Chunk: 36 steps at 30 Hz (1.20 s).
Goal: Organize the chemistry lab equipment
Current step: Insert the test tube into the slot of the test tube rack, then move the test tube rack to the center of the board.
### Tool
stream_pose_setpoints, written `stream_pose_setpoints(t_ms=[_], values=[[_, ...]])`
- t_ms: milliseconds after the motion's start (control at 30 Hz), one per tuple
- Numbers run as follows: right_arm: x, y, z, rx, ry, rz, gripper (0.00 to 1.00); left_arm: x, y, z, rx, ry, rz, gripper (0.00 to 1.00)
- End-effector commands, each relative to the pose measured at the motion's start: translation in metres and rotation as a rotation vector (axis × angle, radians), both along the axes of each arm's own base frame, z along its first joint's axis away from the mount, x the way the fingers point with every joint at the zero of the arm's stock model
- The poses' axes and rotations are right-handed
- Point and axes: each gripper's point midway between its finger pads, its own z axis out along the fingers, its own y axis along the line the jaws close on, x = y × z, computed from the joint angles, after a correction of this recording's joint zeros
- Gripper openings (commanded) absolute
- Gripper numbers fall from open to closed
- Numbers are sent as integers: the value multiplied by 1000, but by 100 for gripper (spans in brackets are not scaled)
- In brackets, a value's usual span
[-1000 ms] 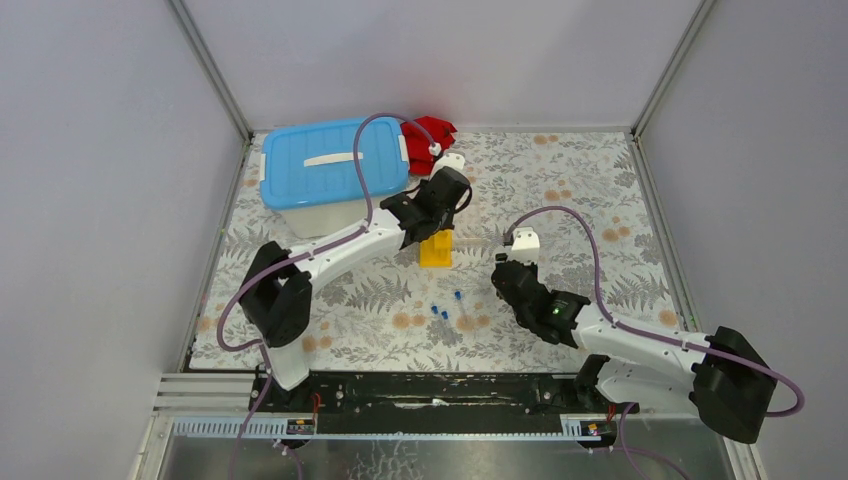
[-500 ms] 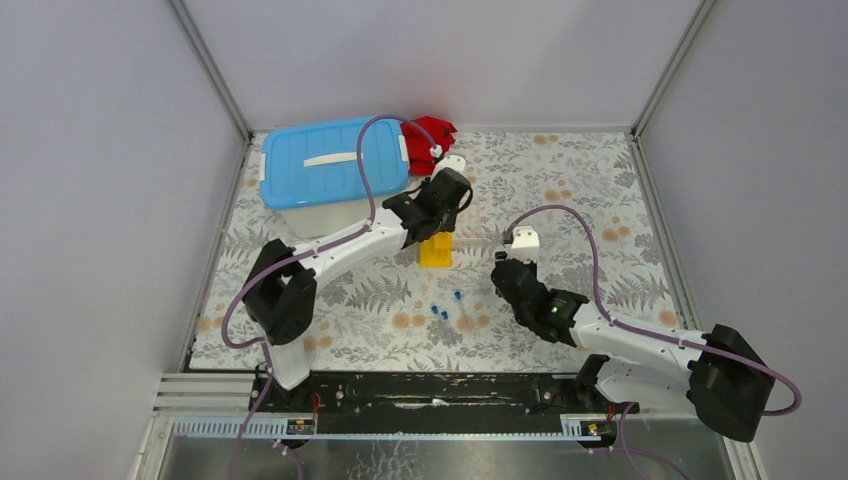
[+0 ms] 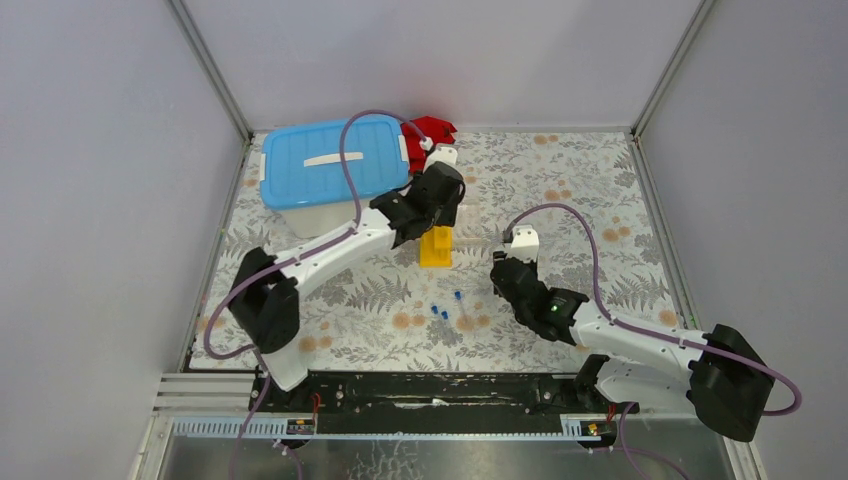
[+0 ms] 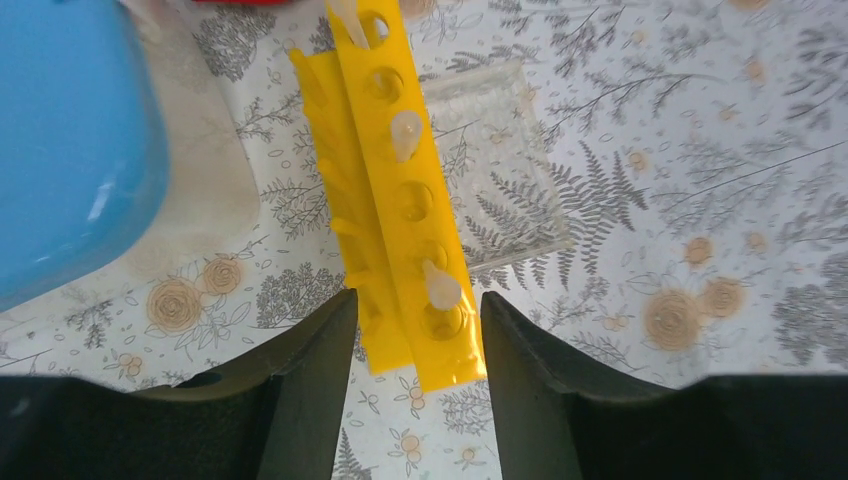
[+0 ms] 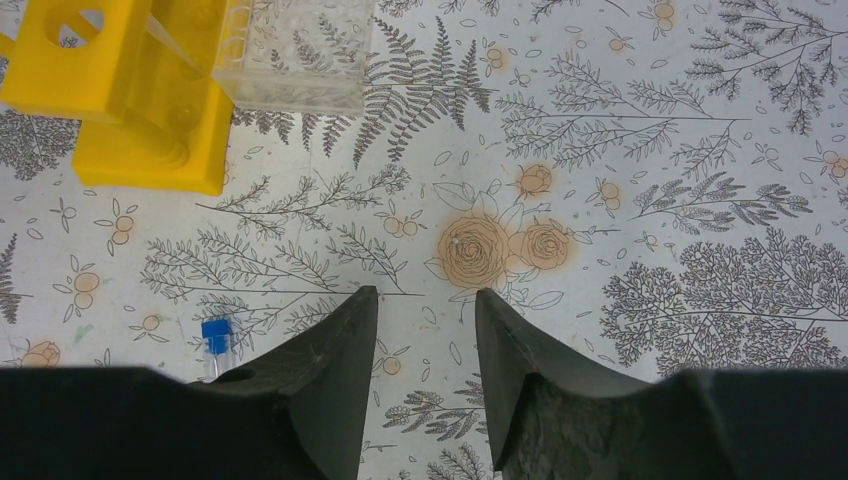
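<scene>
Blue-lidded tub point(image 3: 335, 165) sits far left; left gripper point(image 4: 418, 296) is open, jaws above the near end of the yellow rack point(image 4: 400, 200), with the clear holder point(image 4: 500, 160) just beside it. Loose blue-capped tubes point(image 3: 440, 312) lie on the tabletop point(image 3: 570, 190); right gripper point(image 5: 425, 292) is open and holds nothing. Tubes look light, slick and roll-prone, so pinch gently across the body under the cap; the rack looks stiff and light, so grip it across its narrow width.

Seen from above, the lidded tub point(image 3: 335, 175) sits at about 10 o'clock on the table point(image 3: 580, 190). The holed rack point(image 3: 435, 248) is near the middle, just off the tub's 4 o'clock corner. The tube holder point(image 4: 500, 160) is just beside the rack at its 3 o'clock. A couple of tubes point(image 4: 405, 133) stand in the rack's holes, and the loose tubes point(image 3: 447, 308) lie apart at its 6 o'clock.
</scene>
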Motion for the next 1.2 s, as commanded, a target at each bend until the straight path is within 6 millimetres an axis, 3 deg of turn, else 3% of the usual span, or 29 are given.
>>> stream_pose_setpoints(t_ms=[0,67,367,600,833,1167], values=[[9,5,18,48,-27,-35,53,-7,10,54,-122,-91,38,57],[11,7,20,52,-27,-41,59,-14,17,62,-146,-102,48,59],[46,20,29,47,-33,-92,61,-50,50,80,-229,-128,85,69],[96,25,26,137,6,-106,59,-79,69,63,-295,-106,101,69],[134,44,16,180,52,-37,57,-100,72,44,-336,-84,100,69],[158,49,-7,162,124,-24,54,-124,61,23,-347,-55,75,68]])
